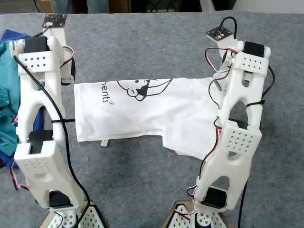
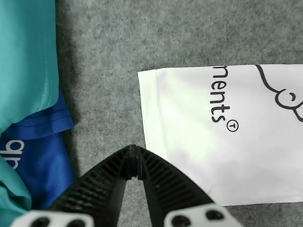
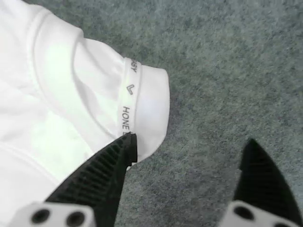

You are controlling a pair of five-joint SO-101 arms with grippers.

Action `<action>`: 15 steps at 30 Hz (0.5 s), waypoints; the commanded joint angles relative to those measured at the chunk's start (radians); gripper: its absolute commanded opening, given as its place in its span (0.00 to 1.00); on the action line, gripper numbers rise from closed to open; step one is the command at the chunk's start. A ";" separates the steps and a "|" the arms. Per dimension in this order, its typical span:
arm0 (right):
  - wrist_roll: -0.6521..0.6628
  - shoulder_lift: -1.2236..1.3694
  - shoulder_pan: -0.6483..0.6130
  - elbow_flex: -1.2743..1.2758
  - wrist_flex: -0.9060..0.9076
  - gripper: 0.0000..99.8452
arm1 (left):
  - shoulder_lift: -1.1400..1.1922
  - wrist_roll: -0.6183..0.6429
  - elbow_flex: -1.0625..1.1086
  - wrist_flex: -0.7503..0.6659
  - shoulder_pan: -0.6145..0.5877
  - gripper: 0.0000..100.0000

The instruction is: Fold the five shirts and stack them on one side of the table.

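Note:
A white shirt (image 1: 142, 111) with a black drawing lies partly folded across the middle of the grey table, between the two arms. My left gripper (image 2: 134, 156) is shut with nothing in it, over bare table just off the white shirt's (image 2: 222, 142) folded edge. In the high view the left gripper (image 1: 68, 76) sits at the shirt's far left corner. My right gripper (image 3: 189, 149) is open at the shirt's collar end (image 3: 142, 104). One finger is above the collar's edge and the other is over bare table. From above, the right gripper (image 1: 217, 78) is at the shirt's far right corner.
A teal shirt (image 1: 7, 95) and a blue shirt (image 1: 12, 35) lie bunched at the table's left edge, seen close by as teal cloth (image 2: 26, 56) over blue cloth (image 2: 38, 151). Bare grey table (image 1: 142, 180) lies in front of and behind the white shirt.

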 commanded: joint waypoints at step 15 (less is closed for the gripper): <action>-0.107 -0.013 -0.043 -0.300 0.183 0.23 | -0.598 -0.009 0.745 -0.414 -0.002 0.03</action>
